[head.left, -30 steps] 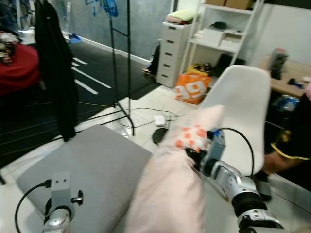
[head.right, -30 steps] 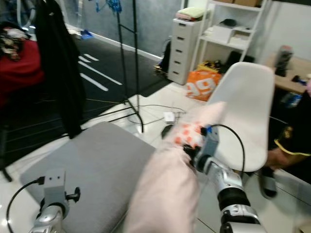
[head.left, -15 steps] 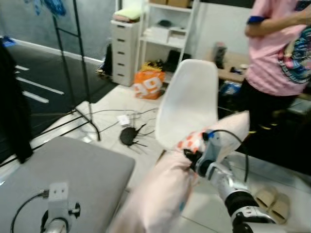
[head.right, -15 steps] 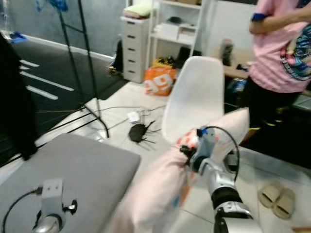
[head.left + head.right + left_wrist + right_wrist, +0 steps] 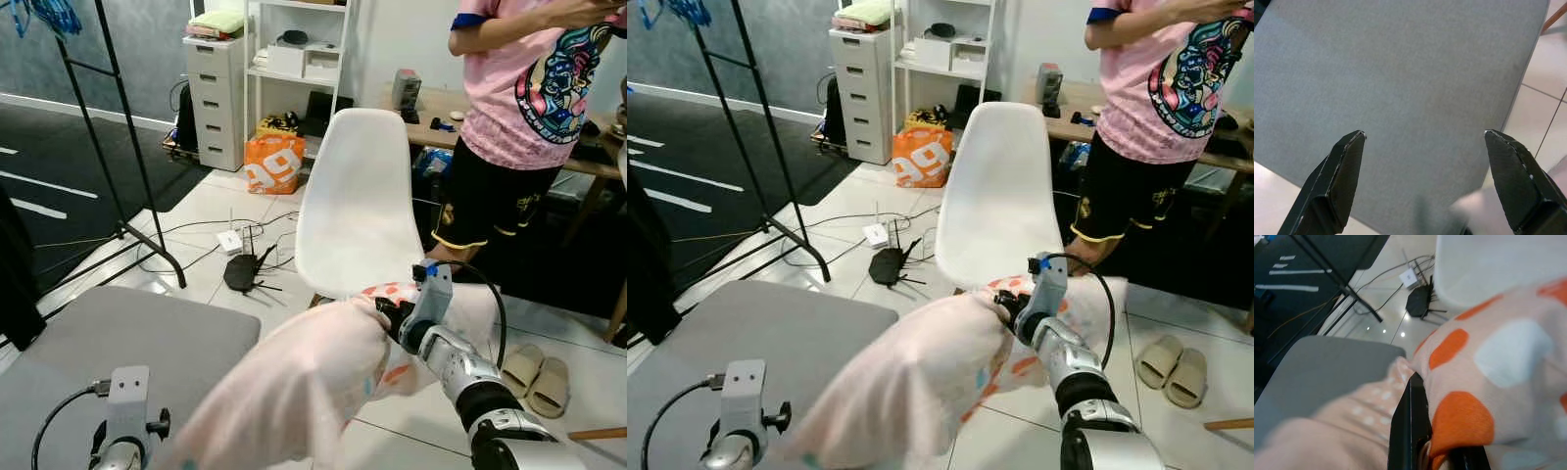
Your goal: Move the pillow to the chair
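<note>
The right gripper (image 5: 384, 315) on the raised silver right arm is clamped tight; the left gripper (image 5: 1422, 147) hangs low, fingers spread.

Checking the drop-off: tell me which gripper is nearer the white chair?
Right. The right gripper, shut on the pillow, sits just before the white chair; the left gripper hangs over the grey cushion.

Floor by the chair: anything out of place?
Yes. A black router lies on the tiles with loose cables trailing around it, beside the white chair. A pair of slippers sits near the person.
</note>
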Available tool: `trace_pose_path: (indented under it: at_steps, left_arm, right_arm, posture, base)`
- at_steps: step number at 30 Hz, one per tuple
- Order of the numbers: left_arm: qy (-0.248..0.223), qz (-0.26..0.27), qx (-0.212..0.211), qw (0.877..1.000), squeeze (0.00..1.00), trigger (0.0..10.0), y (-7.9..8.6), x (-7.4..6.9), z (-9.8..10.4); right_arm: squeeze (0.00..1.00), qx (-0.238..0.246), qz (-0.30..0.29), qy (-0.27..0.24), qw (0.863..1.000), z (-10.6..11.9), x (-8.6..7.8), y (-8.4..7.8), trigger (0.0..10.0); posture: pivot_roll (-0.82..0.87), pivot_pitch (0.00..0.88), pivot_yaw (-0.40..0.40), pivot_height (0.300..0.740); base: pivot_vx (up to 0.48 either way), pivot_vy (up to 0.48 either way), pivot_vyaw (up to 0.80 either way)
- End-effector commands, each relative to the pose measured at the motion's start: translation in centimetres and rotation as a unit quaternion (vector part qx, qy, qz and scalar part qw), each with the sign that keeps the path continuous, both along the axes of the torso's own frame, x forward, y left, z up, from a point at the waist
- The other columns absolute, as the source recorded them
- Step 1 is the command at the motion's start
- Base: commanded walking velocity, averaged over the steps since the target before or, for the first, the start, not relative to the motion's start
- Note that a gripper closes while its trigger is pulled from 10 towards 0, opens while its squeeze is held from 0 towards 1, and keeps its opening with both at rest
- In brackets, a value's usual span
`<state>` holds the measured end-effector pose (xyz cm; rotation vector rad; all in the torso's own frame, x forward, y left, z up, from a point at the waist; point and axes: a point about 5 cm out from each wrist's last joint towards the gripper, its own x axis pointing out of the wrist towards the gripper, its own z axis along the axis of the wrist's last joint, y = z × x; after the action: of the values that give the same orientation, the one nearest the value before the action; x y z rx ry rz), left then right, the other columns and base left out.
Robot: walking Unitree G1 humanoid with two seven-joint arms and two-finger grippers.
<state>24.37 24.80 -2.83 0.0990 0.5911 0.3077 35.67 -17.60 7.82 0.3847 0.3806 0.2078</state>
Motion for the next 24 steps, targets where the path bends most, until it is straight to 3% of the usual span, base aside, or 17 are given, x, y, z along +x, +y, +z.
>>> trace_pose_path:
  at_steps: [1, 8, 24]
  left_arm:
    - [0.011, -0.021, 0.003, 1.000, 0.00, 10.0, -0.50, -0.19, -0.33]
    - [0.010, -0.010, 0.002, 1.000, 0.00, 10.0, -0.35, -0.28, -0.35]
    - [0.007, -0.008, -0.003, 1.000, 0.00, 10.0, -0.36, -0.23, -0.32]
  right_arm:
    - [0.00, 0.000, -0.003, -0.044, 0.999, 1.72, 0.91, -0.01, 10.0]
    - [0.00, -0.001, 0.005, -0.045, 0.999, 1.62, 0.92, 0.27, 10.0]
    - [0.00, -0.005, 0.012, -0.050, 0.999, 1.77, 1.09, 0.70, 10.0]
  posture:
    - [-0.11, 0.057, -0.048, 0.740]
    - [-0.11, 0.051, -0.053, 0.740]
    - [-0.10, 0.051, -0.048, 0.740]
  base:
    - [0.000, -0.480, 0.00]
    - [0.000, -0.459, 0.00]
    - [0.000, 0.000, 0.00]
